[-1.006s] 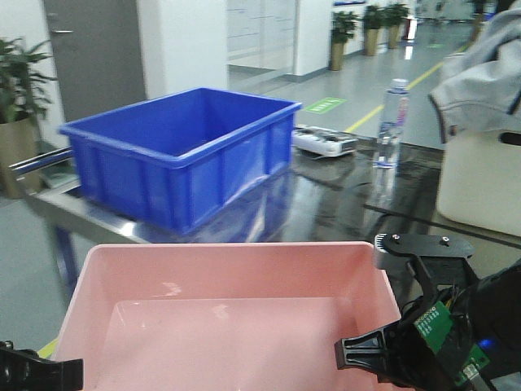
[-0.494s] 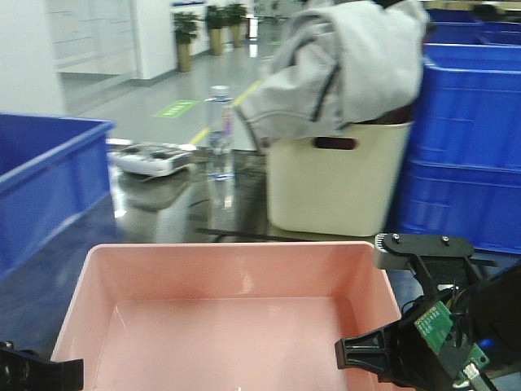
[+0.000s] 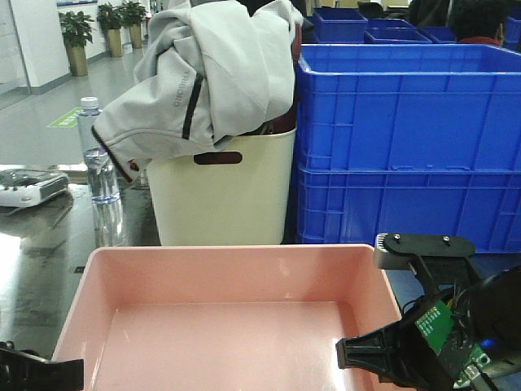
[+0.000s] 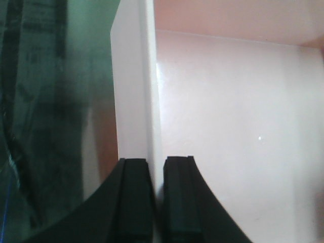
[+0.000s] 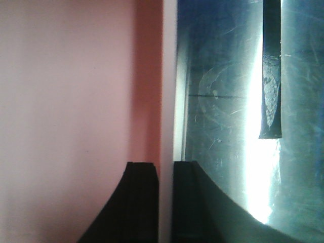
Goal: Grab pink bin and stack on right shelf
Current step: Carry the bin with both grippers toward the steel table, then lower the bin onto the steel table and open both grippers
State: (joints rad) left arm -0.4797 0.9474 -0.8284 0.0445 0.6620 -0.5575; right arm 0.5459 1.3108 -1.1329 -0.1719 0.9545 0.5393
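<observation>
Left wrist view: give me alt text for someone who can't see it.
The left gripper has its two black fingers closed on the side wall of the pink bin, one inside, one outside. A blurred dark glossy surface fills the left.

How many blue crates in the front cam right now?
4 for sure: top crate stacked on lower crate, right of the cream bin; left rear crate and right rear crate behind them. More may be hidden behind the stack.
</observation>
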